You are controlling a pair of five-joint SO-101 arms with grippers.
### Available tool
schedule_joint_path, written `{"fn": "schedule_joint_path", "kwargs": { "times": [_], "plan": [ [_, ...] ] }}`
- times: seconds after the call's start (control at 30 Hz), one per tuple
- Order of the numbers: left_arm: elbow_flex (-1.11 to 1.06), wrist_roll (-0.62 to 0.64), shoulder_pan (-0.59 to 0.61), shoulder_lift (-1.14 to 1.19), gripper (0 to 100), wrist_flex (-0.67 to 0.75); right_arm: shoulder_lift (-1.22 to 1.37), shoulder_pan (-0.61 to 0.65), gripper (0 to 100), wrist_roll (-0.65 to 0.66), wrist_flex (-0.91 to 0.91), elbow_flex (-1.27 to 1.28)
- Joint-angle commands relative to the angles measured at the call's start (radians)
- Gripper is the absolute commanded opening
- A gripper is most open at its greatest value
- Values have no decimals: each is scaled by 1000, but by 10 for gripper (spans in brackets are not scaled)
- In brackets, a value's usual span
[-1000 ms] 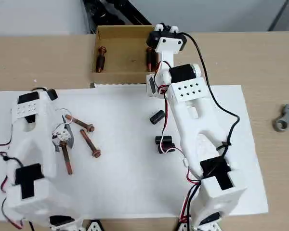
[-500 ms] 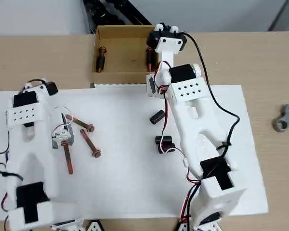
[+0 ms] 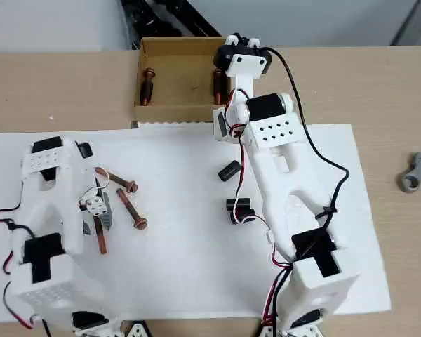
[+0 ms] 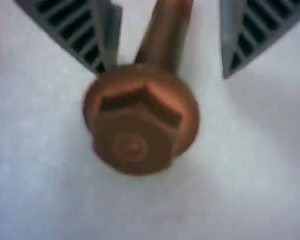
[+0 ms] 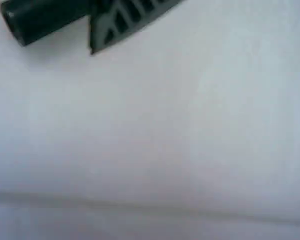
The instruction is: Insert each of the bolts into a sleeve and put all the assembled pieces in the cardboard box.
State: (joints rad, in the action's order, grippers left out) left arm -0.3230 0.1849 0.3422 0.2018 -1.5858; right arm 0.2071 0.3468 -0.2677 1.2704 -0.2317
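Three copper bolts lie on the white sheet (image 3: 182, 267). My left gripper (image 3: 101, 222) is down over the nearest bolt (image 3: 101, 241), open; in the left wrist view its grey fingers (image 4: 92, 32) flank the bolt (image 4: 140, 120) shaft with gaps on both sides. The other two bolts (image 3: 118, 180) (image 3: 132, 210) lie just to the right. Three black sleeves (image 3: 229, 170) (image 3: 240, 206) rest mid-sheet. The cardboard box (image 3: 170, 111) holds two assembled pieces (image 3: 148, 86) (image 3: 217, 83). My right gripper (image 3: 223, 126) hangs by the box's front right corner; one finger (image 5: 125, 20) and a black sleeve (image 5: 40, 17) show.
A grey plastic part (image 3: 415, 172) lies on the bare wooden table at the far right. The right arm (image 3: 281, 175) stretches over the sheet's right half, from the near edge up to the box. Cables trail from both arms.
My left arm swung and its gripper came down and nearer along the sheet, ending astride the nearest bolt. The right arm, sleeves and other bolts have not moved.
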Motion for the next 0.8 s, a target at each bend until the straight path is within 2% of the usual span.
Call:
{"fn": "schedule_joint_path", "kwargs": {
  "times": [0.0, 0.23, 0.57, 0.77],
  "plan": [
    [24, 0, 8, 0, 114, 55, -58, -1, 187, -8, 4, -64],
    [-77, -5, 8, 0, 9, 183, -59, -1, 187, -8, 4, -64],
    [-107, -5, 9, -11, 6, 213, -58, -1, 187, -5, 4, -64],
    [-111, -5, 5, -235, 8, 219, -64, -1, 187, -5, 4, -64]
  ]
}}
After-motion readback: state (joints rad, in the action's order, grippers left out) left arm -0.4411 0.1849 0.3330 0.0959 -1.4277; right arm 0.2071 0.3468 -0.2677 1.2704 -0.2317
